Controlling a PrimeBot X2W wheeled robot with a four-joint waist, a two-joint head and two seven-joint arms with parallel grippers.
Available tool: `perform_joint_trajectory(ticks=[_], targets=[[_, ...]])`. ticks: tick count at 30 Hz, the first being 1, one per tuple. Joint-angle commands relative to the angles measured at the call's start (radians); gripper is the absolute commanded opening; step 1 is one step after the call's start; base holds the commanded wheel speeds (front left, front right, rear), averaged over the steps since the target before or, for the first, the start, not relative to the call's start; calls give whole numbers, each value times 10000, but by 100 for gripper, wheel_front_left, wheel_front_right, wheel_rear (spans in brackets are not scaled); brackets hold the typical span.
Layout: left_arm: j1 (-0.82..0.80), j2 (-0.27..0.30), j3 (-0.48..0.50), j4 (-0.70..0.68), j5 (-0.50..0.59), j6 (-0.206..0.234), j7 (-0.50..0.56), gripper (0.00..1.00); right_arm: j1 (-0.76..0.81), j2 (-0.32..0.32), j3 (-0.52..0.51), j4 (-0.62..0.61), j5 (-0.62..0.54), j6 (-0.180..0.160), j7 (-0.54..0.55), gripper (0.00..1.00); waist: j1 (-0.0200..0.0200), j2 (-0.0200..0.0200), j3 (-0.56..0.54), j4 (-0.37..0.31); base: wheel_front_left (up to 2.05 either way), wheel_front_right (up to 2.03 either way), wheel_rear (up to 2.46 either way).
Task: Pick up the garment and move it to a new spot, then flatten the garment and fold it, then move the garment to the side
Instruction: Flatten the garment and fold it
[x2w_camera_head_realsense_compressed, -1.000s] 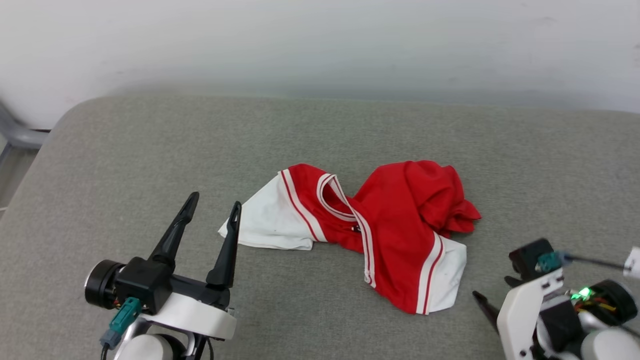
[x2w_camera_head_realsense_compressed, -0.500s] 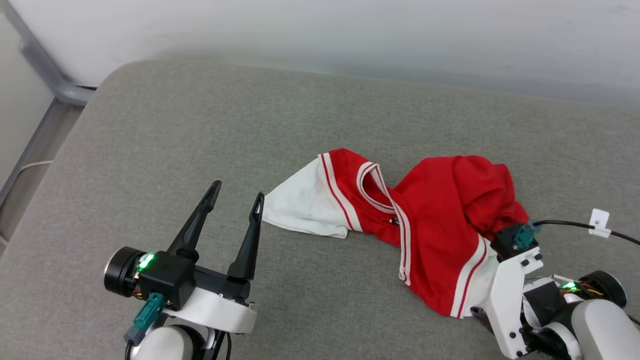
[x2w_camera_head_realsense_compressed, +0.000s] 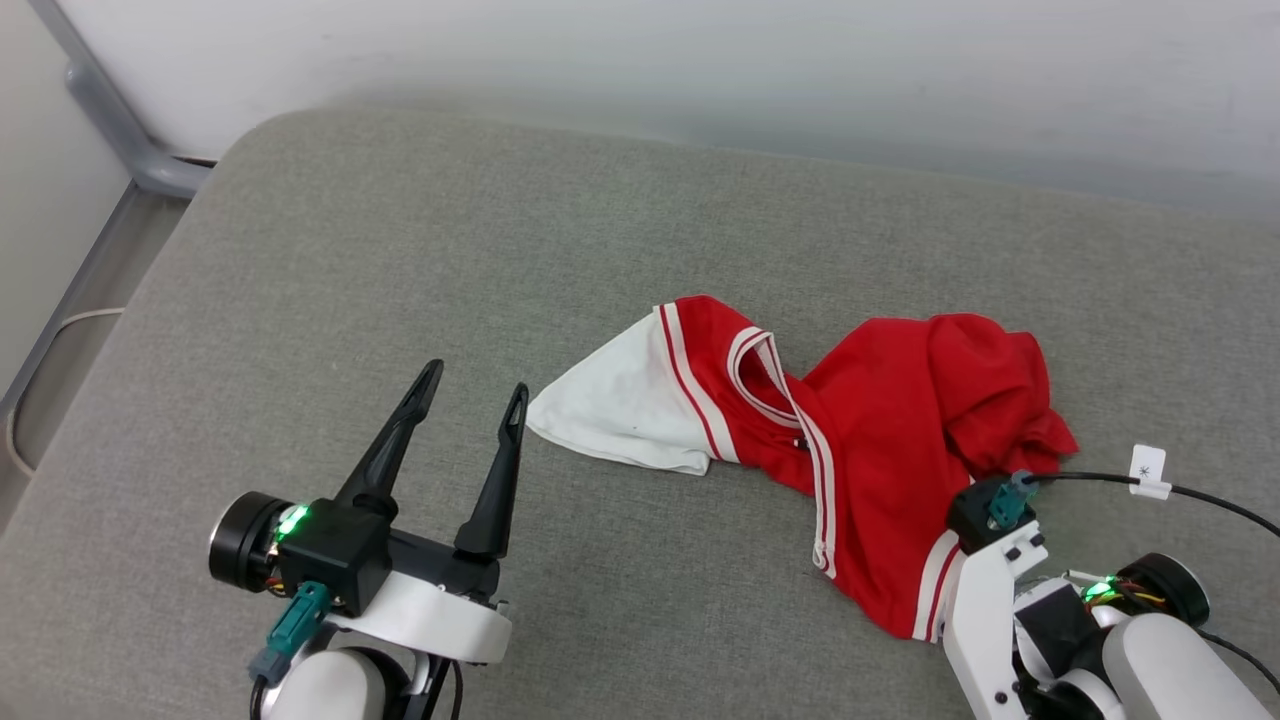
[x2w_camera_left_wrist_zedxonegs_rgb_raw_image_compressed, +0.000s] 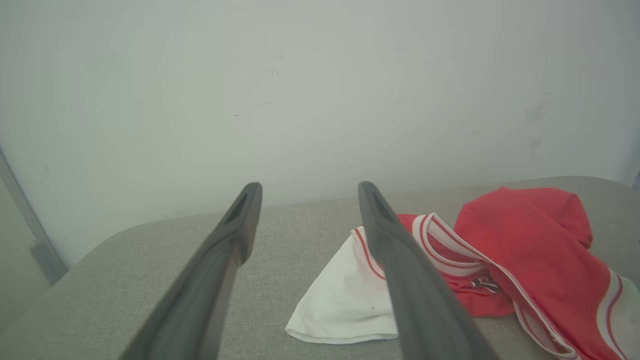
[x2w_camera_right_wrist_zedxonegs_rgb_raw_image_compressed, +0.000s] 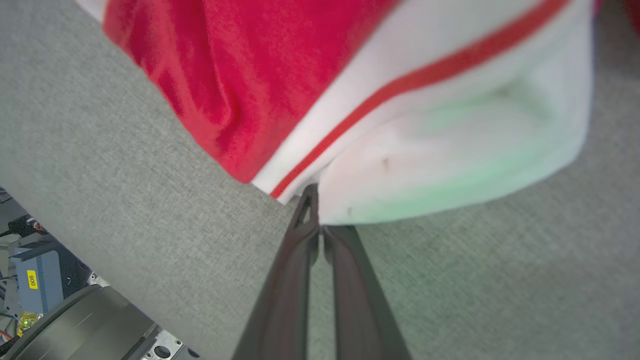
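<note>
Garment crumpled, red, white sleeves, striped trim; right gripper apparently pinching sleeve edge; left gripper spread

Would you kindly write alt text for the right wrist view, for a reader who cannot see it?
The dark, two-fingered right gripper is shut on the white sleeve edge of a red jersey shirt, which lies on a grey fabric cushion.

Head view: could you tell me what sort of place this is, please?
Likely an indoor test room: a grey padded surface against a plain white wall, a crumpled red jersey lying on it.
</note>
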Motion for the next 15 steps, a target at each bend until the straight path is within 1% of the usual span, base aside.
perform_joint_trajectory(ticks=[1,4,9,13,15], targets=[[82,41,69,47,33,-23,-25,100,326,-227,201,263,18,-8,11,0,0,0,-110,-133,0,0,0],[114,46,165,73,10,-22,-25,100,477,-609,287,21,57,-10,-212,0,0,0,-264,-374,0,0,0],[244,45,333,121,-18,-28,-25,100,1169,-1430,293,-675,187,-10,-147,0,0,0,-561,-852,0,0,0],[398,41,408,110,-56,-29,-26,100,2019,-2156,-225,-1168,395,-10,85,0,0,0,-722,-1192,0,0,0],[394,45,402,94,-54,-30,-26,100,2341,-2594,-608,-1335,311,-10,115,0,0,0,-697,-1312,0,0,0]])
